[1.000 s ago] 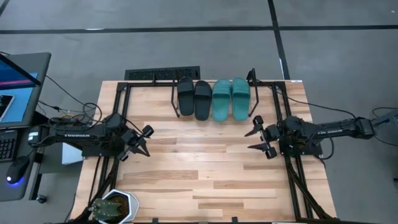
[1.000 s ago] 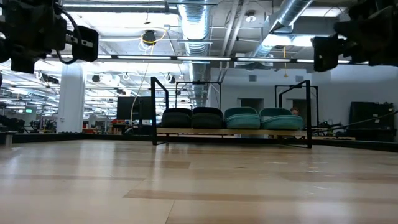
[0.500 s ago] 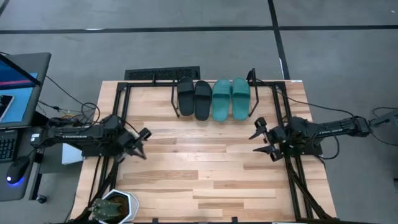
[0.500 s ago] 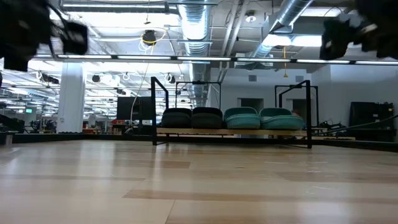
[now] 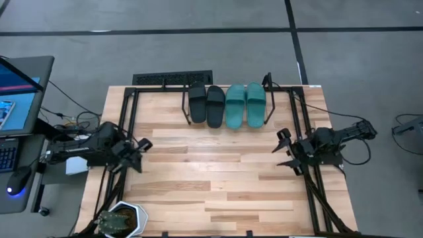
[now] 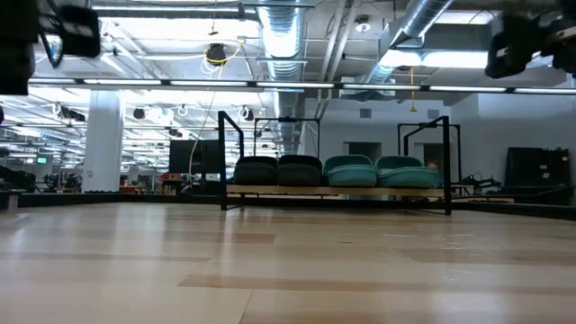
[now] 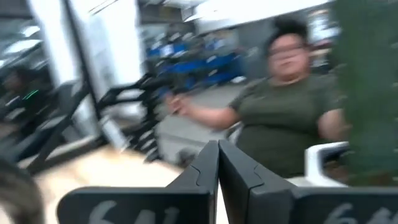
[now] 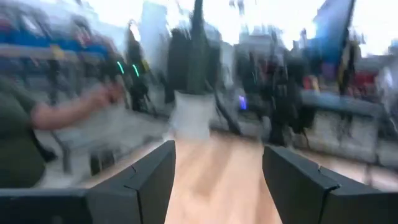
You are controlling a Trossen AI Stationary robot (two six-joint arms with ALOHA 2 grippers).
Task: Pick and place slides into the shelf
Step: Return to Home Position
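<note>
Two black slides (image 5: 207,104) and two teal slides (image 5: 245,104) lie side by side, soles down, on the shelf (image 5: 185,109) of thin black rods at the table's far edge. In the low view the black slides (image 6: 277,170) and the teal slides (image 6: 375,170) rest on the rack between its two posts (image 6: 221,162). My left gripper (image 5: 139,151) is near the table's left edge, shut and empty; its fingers (image 7: 217,152) meet. My right gripper (image 5: 285,151) is near the right edge, open and empty; a wide gap (image 8: 217,165) shows between its fingers.
A black slotted grille (image 5: 173,79) lies just beyond the table's far edge. A white pot with a plant (image 5: 122,221) stands at the near left corner. A desk with a monitor stands left of the table. A person (image 7: 280,124) is beyond the table.
My left gripper has drawn back toward the table's left edge, and my right gripper toward the right edge. In the low view both slide outward toward the picture's sides. The slides have stayed on the shelf.
</note>
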